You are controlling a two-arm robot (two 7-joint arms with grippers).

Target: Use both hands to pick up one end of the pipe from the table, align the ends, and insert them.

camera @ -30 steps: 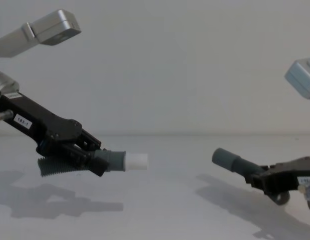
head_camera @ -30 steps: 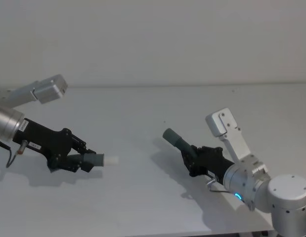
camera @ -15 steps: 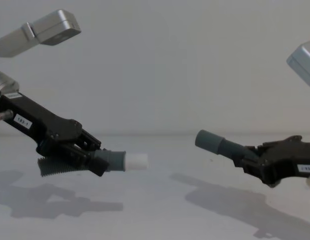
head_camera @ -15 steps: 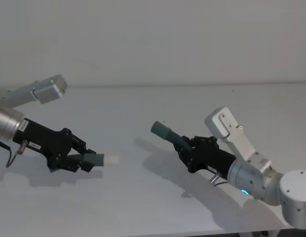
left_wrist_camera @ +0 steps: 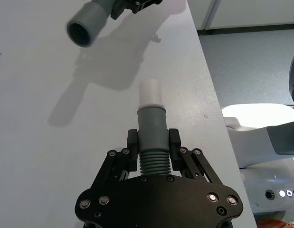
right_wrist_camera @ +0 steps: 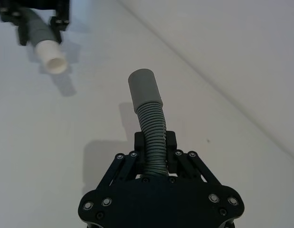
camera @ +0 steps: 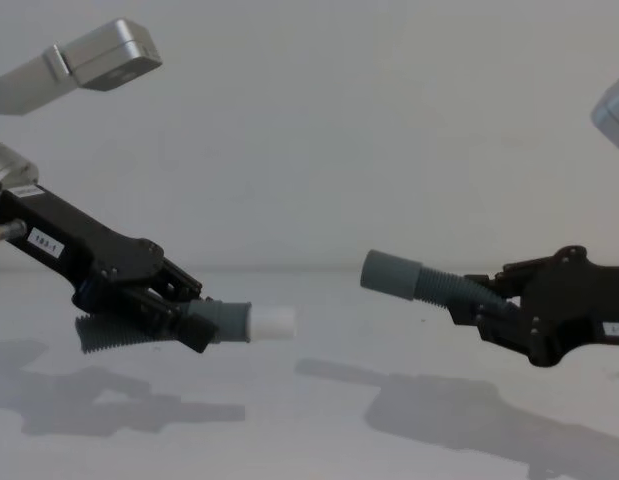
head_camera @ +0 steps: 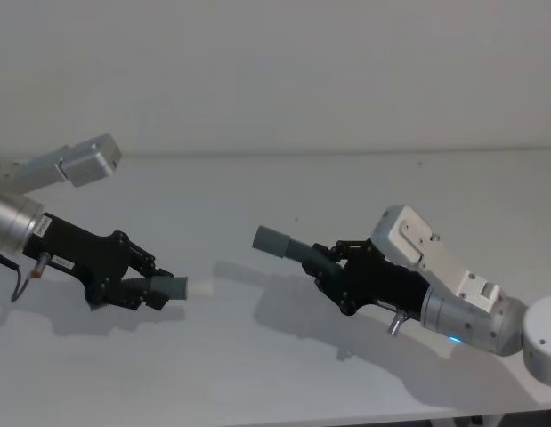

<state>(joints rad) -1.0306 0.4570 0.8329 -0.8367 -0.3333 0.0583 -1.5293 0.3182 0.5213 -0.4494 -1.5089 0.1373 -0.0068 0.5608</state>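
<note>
Facing each other above the table (head_camera: 257,187) — left gripper (head_camera: 153,288) clamping white-tipped piece (head_camera: 174,288), right gripper (head_camera: 327,267) clamping cuffed piece (head_camera: 275,241)

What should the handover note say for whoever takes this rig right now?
Left gripper: shut on the white-tipped piece, lifted off the table.
Right gripper: shut on the open-cuff piece, also lifted, its cuff turned toward the white tip.
Done: both pieces picked up.
Left: the ends are apart, the cuff higher; line them up and insert the tip.
</note>
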